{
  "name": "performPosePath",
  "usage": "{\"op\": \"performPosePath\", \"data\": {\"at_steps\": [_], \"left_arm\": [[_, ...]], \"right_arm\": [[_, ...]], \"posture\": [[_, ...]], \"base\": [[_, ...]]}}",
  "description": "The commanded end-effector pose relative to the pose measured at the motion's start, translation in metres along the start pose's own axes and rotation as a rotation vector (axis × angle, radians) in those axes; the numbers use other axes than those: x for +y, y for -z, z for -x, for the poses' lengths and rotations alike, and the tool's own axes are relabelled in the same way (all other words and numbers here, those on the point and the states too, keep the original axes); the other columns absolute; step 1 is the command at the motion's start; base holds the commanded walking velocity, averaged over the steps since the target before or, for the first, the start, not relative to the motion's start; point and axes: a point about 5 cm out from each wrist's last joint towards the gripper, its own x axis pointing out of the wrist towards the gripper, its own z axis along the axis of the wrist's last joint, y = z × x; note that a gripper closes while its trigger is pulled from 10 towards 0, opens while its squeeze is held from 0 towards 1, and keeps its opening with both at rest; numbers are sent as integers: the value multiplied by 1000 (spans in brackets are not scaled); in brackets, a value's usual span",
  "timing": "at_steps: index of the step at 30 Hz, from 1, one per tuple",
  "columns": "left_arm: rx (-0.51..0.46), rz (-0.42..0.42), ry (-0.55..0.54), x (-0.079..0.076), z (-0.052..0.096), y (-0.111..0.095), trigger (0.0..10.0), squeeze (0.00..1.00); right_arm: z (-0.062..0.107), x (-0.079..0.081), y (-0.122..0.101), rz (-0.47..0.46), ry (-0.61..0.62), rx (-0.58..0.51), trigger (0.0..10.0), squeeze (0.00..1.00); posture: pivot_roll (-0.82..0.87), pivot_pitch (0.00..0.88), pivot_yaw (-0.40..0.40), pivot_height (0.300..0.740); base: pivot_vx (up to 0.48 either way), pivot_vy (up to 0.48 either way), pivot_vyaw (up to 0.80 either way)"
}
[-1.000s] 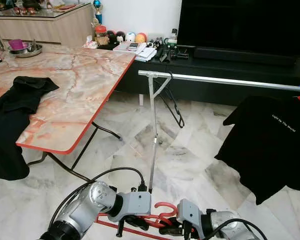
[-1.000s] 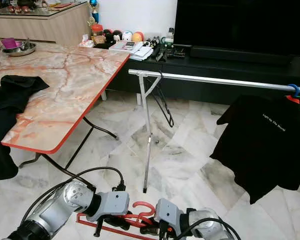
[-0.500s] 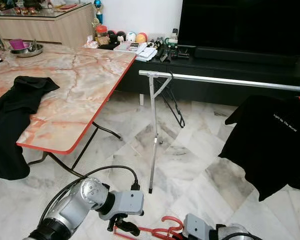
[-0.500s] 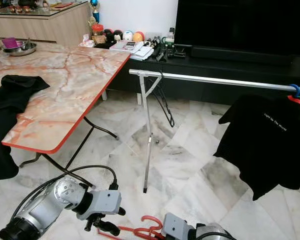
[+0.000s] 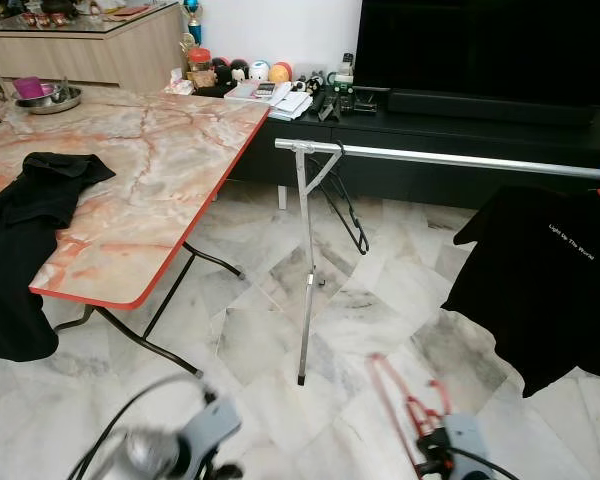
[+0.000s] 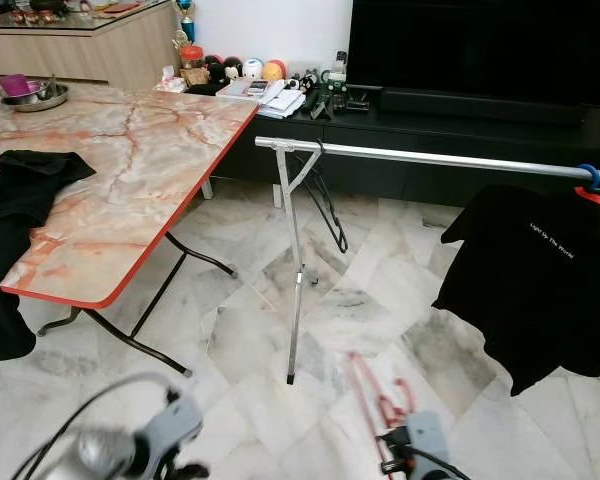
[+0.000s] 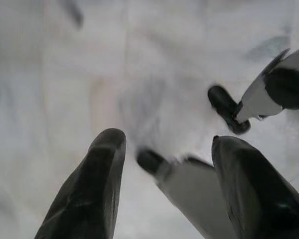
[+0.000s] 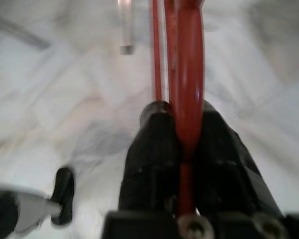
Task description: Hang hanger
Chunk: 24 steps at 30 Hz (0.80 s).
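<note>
Right gripper point(image 8: 182, 144) was clamped on the red hanger point(image 5: 405, 400), fingers pressed against its bar from both sides; I saw the hanger slanting up from the gripper low over the marble floor point(image 5: 360, 300), near the foot of the silver clothes rail point(image 5: 440, 158) and well below its bar. My left gripper point(image 7: 164, 164) hung low on the other side, blurred, its fingers point(image 7: 92, 194) spread wide and holding nothing. A black T-shirt point(image 5: 545, 280) hung at the rail's far end; another black garment point(image 5: 30, 230) lay draped over the marble table point(image 5: 160, 180)
</note>
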Motion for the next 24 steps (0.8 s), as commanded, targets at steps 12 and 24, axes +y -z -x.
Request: {"op": "performPosePath", "data": {"at_steps": [12,24], "left_arm": [[329,440,-351,-37,22,119,10000,0],[255,386,-317,-42,2,90,10000,0]], "right_arm": [[7,0,23,-131,118,48,2941,0],[3,3,15,-139,104,22,10000,0]], "posture": [[132,37,-21,740],[124,3,-20,740]], "base": [[0,0,0],[0,0,0]]}}
